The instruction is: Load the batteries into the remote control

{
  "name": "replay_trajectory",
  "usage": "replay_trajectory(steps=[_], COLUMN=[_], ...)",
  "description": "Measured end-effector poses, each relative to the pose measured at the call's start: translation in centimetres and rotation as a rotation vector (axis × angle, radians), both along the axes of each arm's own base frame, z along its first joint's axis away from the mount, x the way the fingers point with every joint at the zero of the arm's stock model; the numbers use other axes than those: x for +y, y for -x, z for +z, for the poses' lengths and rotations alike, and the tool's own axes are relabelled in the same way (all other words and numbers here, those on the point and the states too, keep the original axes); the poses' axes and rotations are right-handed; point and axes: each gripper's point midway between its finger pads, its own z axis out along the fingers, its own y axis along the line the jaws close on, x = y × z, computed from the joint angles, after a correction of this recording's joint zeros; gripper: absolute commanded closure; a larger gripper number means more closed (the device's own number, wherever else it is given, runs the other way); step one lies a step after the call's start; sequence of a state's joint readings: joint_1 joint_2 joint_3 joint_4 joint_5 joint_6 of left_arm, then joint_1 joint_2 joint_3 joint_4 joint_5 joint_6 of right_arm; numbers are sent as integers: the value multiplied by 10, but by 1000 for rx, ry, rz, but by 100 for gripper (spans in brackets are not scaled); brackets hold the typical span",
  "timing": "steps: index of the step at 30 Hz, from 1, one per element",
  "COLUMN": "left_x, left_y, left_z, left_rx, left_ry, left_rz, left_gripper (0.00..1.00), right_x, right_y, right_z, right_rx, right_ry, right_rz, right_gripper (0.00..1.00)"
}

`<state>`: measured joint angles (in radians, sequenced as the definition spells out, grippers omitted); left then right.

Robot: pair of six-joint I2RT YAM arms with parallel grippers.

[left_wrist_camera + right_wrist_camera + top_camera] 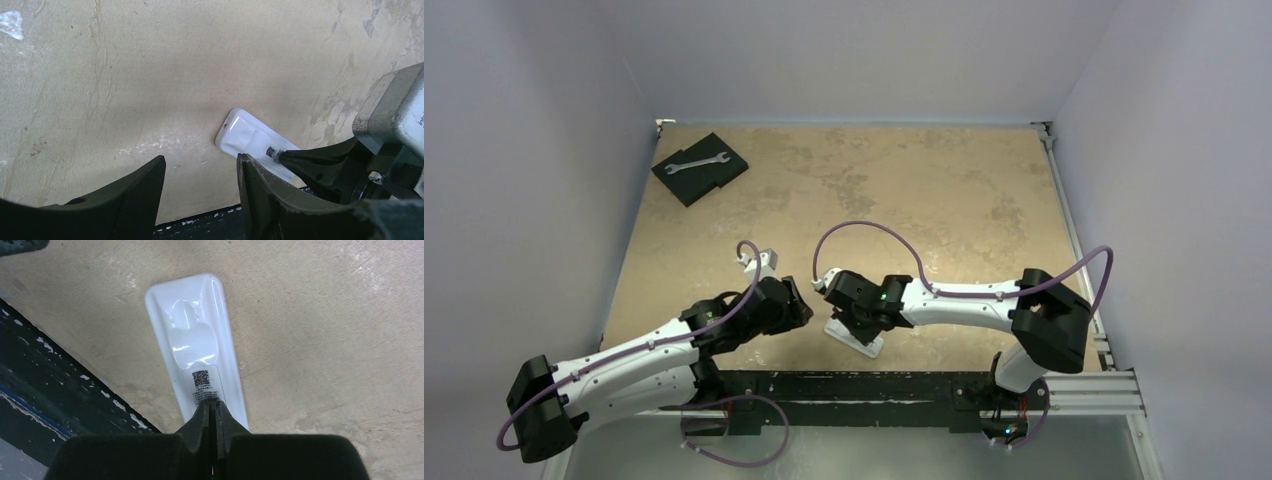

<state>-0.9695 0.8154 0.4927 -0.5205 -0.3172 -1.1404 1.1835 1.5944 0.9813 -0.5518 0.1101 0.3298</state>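
The remote control (856, 340) lies flat, back side up, near the table's front edge. Its white back and printed label show in the right wrist view (192, 335) and in the left wrist view (244, 136). My right gripper (852, 322) is shut, with nothing between its jaws. Its closed tips (214, 405) rest on the label end of the remote; they also show in the left wrist view (300, 157). My left gripper (804, 305) is open and empty (200, 167), just left of the remote and not touching it. The batteries and the orange bay are not in view.
A black foam pad (714, 178) with a silver wrench (696, 160) on it lies at the far left corner. The black rail (874, 385) runs along the table's near edge, close beside the remote (50, 370). Grey walls stand on three sides.
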Motion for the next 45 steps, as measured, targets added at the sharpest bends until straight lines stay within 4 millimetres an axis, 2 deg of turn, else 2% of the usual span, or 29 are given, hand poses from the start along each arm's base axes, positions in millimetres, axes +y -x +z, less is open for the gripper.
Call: replay_trajectory(steps=[7,13,16,23,27,28,29,35,45], left_x=[0,-1,-1,-3,-3,-3,-3,-2,1], left_y=[0,1,1,3,4,4,5,6,7], left_z=[0,0,0,-2,-2,-2,-2,-1,-4], left_rx=[0,3,5,15,20,21,21,16,22], left_ry=[1,4,3,1,2,2,2,1,-17], left_rz=[0,-4,-6,-20,-26,-27,-29,-35,-41], left_gripper=[46,46,45,41,39,39,39,38,37], right_x=[0,-4,-4,-2,0,1,2,3,1], right_y=[0,0,0,-2,-4,-5,-6,-7,1], right_z=[1,3,8,22,30,32,34,36,15], right_rx=[-2,-1,-7,-21,-37,-41,-46,-59,-3], right_ry=[-1,3,-6,-49,-80,-88,-97,-133,-117], right_rz=[-6,-21,-26,-23,-19,-20,-21,-18,-4], right_gripper=[98,76,69,30,18,13,3,1,1])
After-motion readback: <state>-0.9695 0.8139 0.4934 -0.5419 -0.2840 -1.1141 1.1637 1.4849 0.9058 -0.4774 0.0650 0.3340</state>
